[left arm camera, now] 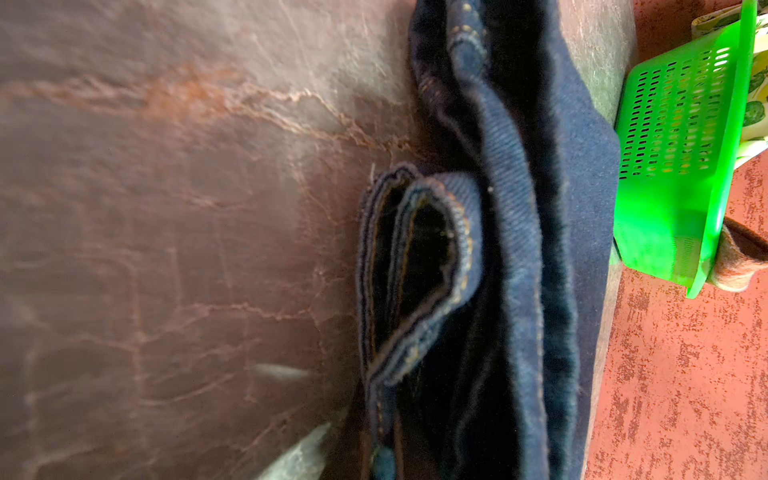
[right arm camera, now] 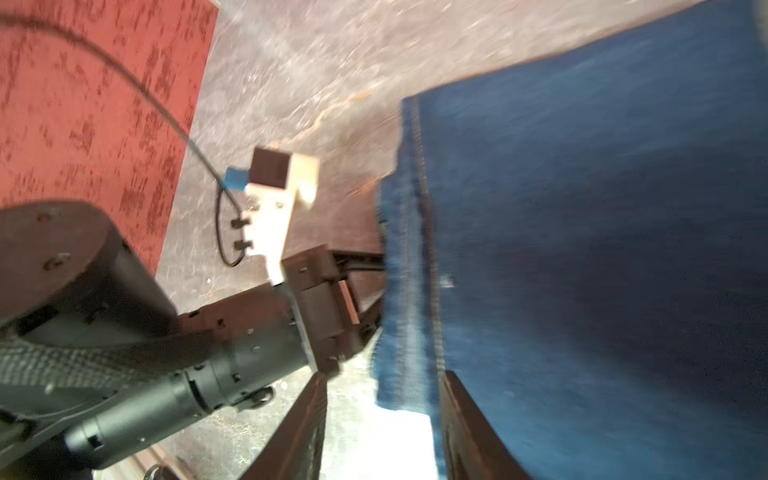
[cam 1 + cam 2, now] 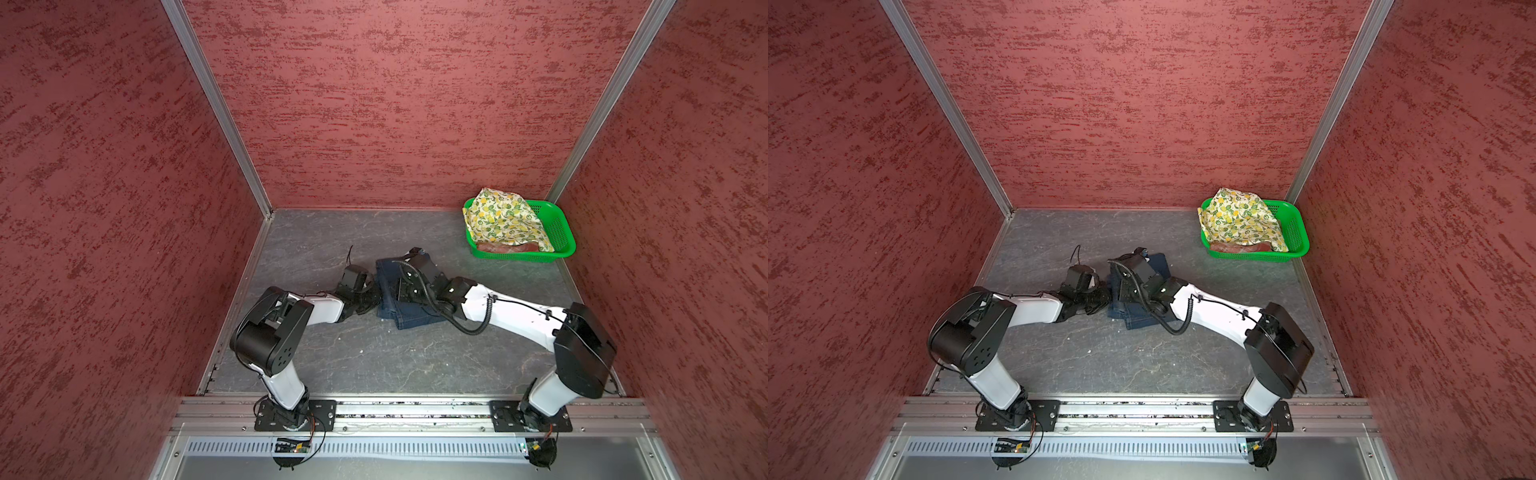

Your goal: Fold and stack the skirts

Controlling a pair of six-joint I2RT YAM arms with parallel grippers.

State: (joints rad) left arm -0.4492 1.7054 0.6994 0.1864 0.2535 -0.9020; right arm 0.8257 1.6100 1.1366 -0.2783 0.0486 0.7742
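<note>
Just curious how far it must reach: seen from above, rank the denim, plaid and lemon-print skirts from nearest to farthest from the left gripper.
1. Denim skirt, mid-table, right at the left gripper.
2. Plaid skirt, near edge of the green basket.
3. Lemon-print skirt, heaped behind it.

Grey marbled floor (image 3: 374,357) enclosed by three red mottled walls (image 3: 374,104). Corners edged by aluminium posts (image 3: 219,108). Metal rail (image 3: 415,409) fixed along near edge. Scene evenly lit.

Both top views are looking steeply down from high above the near edge onto the whole counter (image 3: 332,365). Both wrist cameras are sitting low and close, sharing the denim skirt (image 1: 519,249).
</note>
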